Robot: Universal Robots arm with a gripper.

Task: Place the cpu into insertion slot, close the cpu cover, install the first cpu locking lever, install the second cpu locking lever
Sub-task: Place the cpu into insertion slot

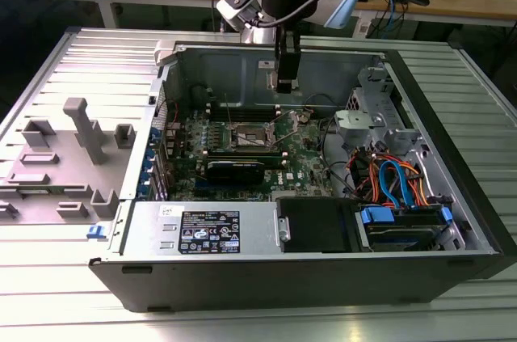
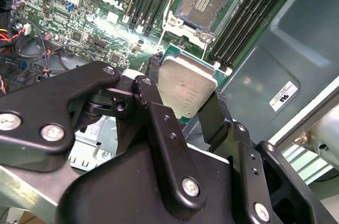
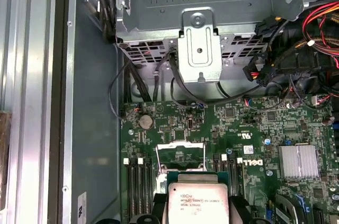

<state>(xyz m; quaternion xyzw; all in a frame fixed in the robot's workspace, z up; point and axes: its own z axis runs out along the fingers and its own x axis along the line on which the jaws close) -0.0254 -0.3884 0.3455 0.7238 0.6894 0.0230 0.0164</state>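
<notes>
In the second wrist view, we are clamping the cpu (image 2: 183, 83) by opposite edges in our tool (image 2: 185, 92), holding it flat, apart from the uncovered insertion slot (image 2: 204, 1), probably to spare its underside.

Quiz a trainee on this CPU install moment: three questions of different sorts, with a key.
1. True or false: the cpu already sits in the insertion slot.
2. The gripper is shut on: A) the cpu B) a screwdriver C) nothing.
3. Fill in: in the second wrist view, the insertion slot is ___ (empty/filled).
Key: 1 false; 2 A; 3 empty.
</notes>
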